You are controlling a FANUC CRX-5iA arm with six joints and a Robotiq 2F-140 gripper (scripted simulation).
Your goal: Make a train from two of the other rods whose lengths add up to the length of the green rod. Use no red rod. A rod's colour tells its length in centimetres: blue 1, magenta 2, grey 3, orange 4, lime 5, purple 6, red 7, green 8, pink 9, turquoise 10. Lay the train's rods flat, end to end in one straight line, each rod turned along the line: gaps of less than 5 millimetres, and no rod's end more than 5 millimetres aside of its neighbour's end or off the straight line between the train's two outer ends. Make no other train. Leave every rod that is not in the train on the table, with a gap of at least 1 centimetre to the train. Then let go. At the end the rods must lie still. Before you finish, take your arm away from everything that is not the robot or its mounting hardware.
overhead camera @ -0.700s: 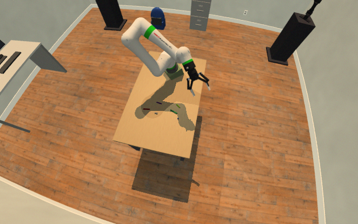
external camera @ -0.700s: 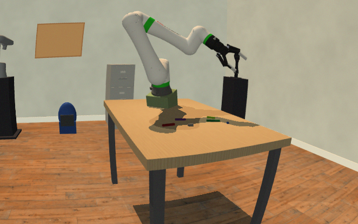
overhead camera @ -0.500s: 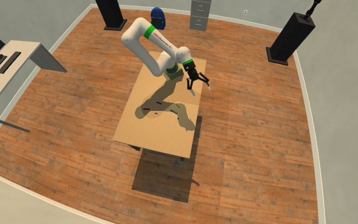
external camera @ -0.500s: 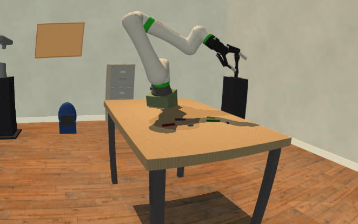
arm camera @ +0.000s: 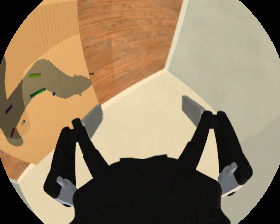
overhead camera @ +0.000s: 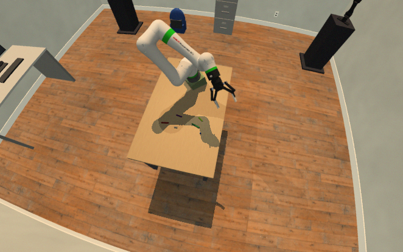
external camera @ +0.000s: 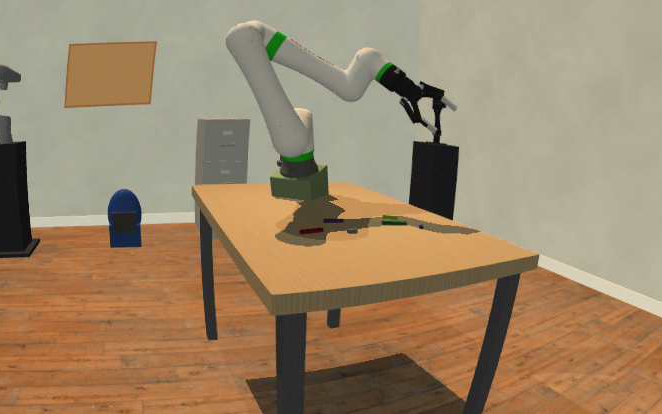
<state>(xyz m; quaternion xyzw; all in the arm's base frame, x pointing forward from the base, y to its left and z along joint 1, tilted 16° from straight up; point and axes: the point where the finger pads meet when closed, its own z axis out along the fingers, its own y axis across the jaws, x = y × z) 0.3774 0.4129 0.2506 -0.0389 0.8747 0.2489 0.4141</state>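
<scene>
Several small rods lie apart on the wooden table in the arm's shadow: a red rod (overhead camera: 164, 122) at the left, a purple rod (overhead camera: 178, 115), a short grey rod (overhead camera: 175, 127), a lime rod (overhead camera: 200, 119), a green rod (overhead camera: 195, 125) and a tiny blue rod (overhead camera: 200, 133). They also show in the exterior view as the red rod (external camera: 311, 230), purple rod (external camera: 333, 220), grey rod (external camera: 352, 231), lime rod (external camera: 389, 217), green rod (external camera: 394, 222) and blue rod (external camera: 420, 226). My gripper (overhead camera: 223, 97) (external camera: 430, 112) (arm camera: 141, 106) is open and empty, high above the table's right edge, far from the rods.
The arm's base block (overhead camera: 196, 83) stands at the table's far end. A black pedestal (external camera: 432, 177) stands behind the table's right side. A filing cabinet (external camera: 222, 150) and a blue object (external camera: 124, 218) stand by the back wall.
</scene>
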